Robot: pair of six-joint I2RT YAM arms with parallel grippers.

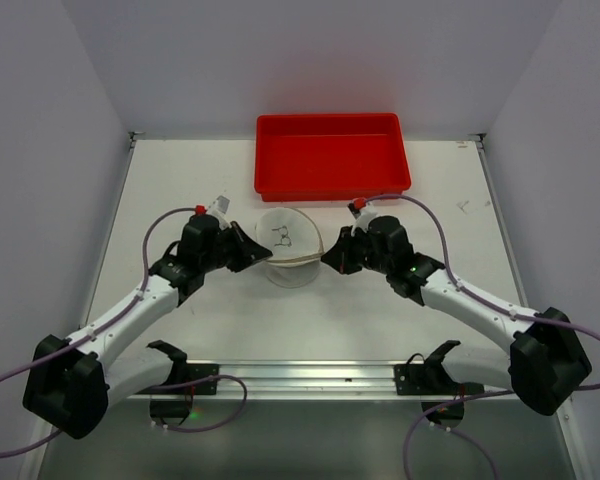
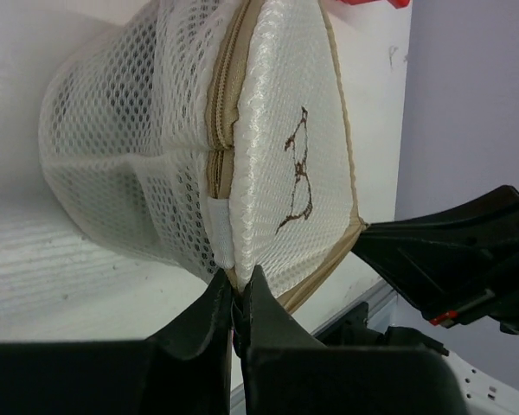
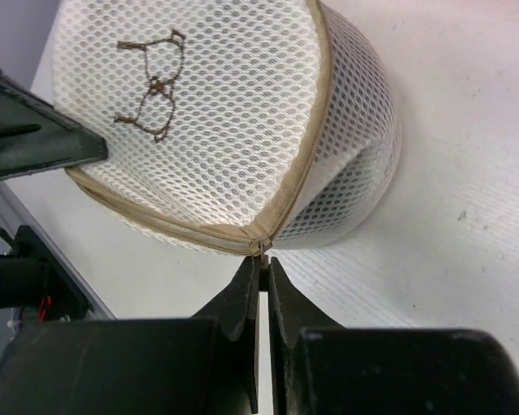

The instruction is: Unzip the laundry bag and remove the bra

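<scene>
**Mesh bag pinched from both sides**

The laundry bag (image 1: 289, 246) is set mid-table (image 1: 180, 330), before the red tray (image 1: 330, 155) at the far edge. Its tan seam is clamped by the left gripper (image 2: 239, 298) and right gripper (image 3: 261, 272), jaws closed. Plain pale walls (image 1: 50, 120) surround the table.

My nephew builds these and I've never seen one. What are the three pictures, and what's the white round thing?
Two robot arms are bolted to a table. One camera looks down from above; the other two sit on the wrists, so each shows its own black fingers up close. The white thing is a round mesh laundry bag with a tan zipper and a bra drawing. The left gripper and right gripper are shut, pinching its seam from opposite sides. Behind it sits a red tray. No bra shows.
</scene>
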